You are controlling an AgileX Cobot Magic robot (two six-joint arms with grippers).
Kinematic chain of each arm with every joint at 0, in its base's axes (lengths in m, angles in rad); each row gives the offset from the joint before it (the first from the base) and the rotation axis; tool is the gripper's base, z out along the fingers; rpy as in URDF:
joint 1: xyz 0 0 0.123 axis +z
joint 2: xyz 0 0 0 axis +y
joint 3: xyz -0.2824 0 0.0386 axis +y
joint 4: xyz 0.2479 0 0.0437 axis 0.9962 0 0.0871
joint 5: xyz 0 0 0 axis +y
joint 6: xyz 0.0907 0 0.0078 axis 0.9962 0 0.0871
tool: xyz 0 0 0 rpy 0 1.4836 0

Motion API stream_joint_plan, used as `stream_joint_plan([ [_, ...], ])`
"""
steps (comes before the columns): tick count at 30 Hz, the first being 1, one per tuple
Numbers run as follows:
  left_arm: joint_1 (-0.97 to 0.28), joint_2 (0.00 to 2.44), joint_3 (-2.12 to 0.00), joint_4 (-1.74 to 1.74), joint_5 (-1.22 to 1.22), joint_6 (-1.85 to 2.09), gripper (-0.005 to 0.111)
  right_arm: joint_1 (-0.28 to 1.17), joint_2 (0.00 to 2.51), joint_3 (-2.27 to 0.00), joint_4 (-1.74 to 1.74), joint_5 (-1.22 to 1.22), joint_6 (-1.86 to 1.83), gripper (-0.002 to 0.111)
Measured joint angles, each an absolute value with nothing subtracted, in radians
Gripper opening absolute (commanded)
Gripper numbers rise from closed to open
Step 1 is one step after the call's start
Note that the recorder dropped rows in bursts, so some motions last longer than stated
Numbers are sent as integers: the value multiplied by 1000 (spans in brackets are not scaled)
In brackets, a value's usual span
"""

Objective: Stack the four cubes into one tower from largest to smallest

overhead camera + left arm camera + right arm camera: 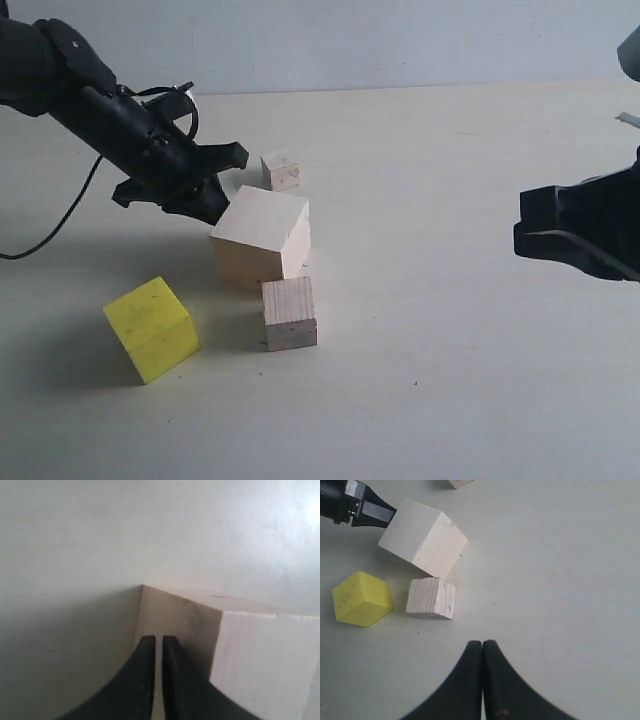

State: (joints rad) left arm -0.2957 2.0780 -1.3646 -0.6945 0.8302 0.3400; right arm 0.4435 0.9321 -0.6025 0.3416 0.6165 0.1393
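The largest pale wood cube (262, 235) (422, 537) rests on the table near the middle. My left gripper (213, 208) (158, 639) sits against its left side face (175, 615), fingers almost together with only a thin slit and nothing between them. The yellow cube (152, 328) (361, 599) lies front left. A smaller wood cube (290, 313) (431, 598) stands just in front of the largest one. The tiny cube (281, 170) (459, 483) is behind it. All cubes stand singly on the table, none on another. My right gripper (520, 235) (482, 643) hangs shut and empty at the right.
The pale table (450, 380) stretches bare between the cubes and my right gripper. A black cable (60, 225) trails from the left arm down to the table's left edge. A light wall (400, 40) bounds the far side.
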Motion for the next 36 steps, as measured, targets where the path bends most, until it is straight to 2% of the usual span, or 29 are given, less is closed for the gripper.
stream_joint_plan([
  [18, -296, 1931, -1116, -758, 794, 372, 8, 444, 932, -602, 342, 629, 139, 0],
  [30, -296, 1917, -1109, -967, 810, 511, 8, 444, 932, -602, 342, 680, 139, 0],
  [36, -296, 1917, -1109, -974, 739, 515, 2, 444, 932, -602, 342, 704, 139, 0],
])
